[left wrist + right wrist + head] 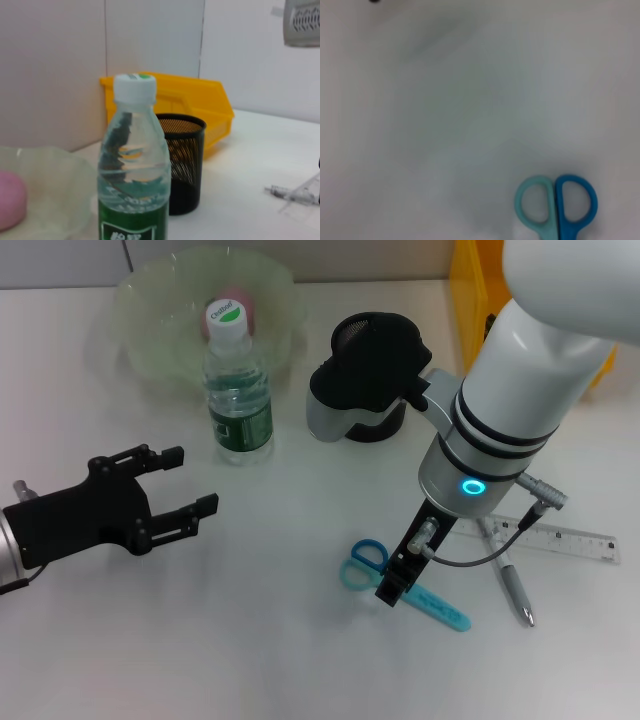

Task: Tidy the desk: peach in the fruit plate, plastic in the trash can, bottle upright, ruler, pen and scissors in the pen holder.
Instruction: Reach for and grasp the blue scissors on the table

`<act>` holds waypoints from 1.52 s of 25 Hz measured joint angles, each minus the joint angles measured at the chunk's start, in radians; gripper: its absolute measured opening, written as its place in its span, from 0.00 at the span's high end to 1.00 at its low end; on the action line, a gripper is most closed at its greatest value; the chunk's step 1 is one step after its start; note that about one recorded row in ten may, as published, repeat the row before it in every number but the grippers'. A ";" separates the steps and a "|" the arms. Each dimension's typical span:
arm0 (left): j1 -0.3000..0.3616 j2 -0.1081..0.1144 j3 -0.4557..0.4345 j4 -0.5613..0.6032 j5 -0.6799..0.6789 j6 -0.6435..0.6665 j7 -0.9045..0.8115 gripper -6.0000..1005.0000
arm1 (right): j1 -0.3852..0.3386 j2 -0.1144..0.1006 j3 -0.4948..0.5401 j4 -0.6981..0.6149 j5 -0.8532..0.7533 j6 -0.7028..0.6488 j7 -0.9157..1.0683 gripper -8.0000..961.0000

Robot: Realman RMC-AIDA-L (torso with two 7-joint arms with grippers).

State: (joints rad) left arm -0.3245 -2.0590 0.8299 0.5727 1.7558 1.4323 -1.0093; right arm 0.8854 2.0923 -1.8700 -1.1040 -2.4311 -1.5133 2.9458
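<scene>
Left gripper [190, 480] near left, fingers spread wide and empty, bottle [238, 390] upright just beyond, peach [238, 310] in fruit plate [150, 320] far left, pen holder [375, 380] centre, right gripper [392, 585] over scissors [365, 560], finger state unclear, pen [510, 580] and ruler [570, 540] right.

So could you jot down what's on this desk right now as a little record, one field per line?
bottle: clear plastic water bottle with green label, upright, beside the bowl
fruit plate: translucent green bowl, pink peach inside
pen holder: black mesh cup, partly hidden by the right arm in the head view
scissors: blue-handled scissors, flat on the desk
right gripper: over the scissors
ruler: clear ruler, flat
pen: grey pen, flat
left gripper: open, near the bottle
</scene>
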 joint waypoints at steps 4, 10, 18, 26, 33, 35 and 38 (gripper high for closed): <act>0.002 -0.001 -0.024 0.000 0.000 0.017 0.008 0.25 | -0.012 0.000 0.000 -0.029 -0.004 0.001 0.000 0.47; 0.004 -0.001 -0.060 0.000 -0.001 0.054 0.022 0.25 | -0.020 -0.001 0.000 -0.057 -0.010 -0.002 0.001 0.46; 0.001 0.000 -0.061 -0.001 -0.001 0.049 0.023 0.25 | -0.053 -0.001 -0.009 -0.091 -0.054 0.009 0.007 0.46; -0.002 0.000 -0.061 -0.001 -0.001 0.044 0.023 0.25 | -0.056 0.000 -0.022 -0.088 -0.044 0.010 0.007 0.46; -0.003 -0.001 -0.061 -0.002 0.000 0.043 0.023 0.25 | -0.062 0.000 -0.045 -0.090 -0.042 0.013 0.009 0.46; -0.004 -0.001 -0.061 -0.002 0.000 0.042 0.023 0.25 | -0.063 0.000 -0.050 -0.087 -0.042 0.016 0.010 0.46; -0.004 -0.001 -0.062 -0.002 0.000 0.041 0.023 0.25 | -0.066 0.000 -0.059 -0.082 -0.042 0.025 0.010 0.46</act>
State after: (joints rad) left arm -0.3283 -2.0601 0.7684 0.5707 1.7556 1.4736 -0.9863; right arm 0.8194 2.0923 -1.9287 -1.1856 -2.4727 -1.4882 2.9559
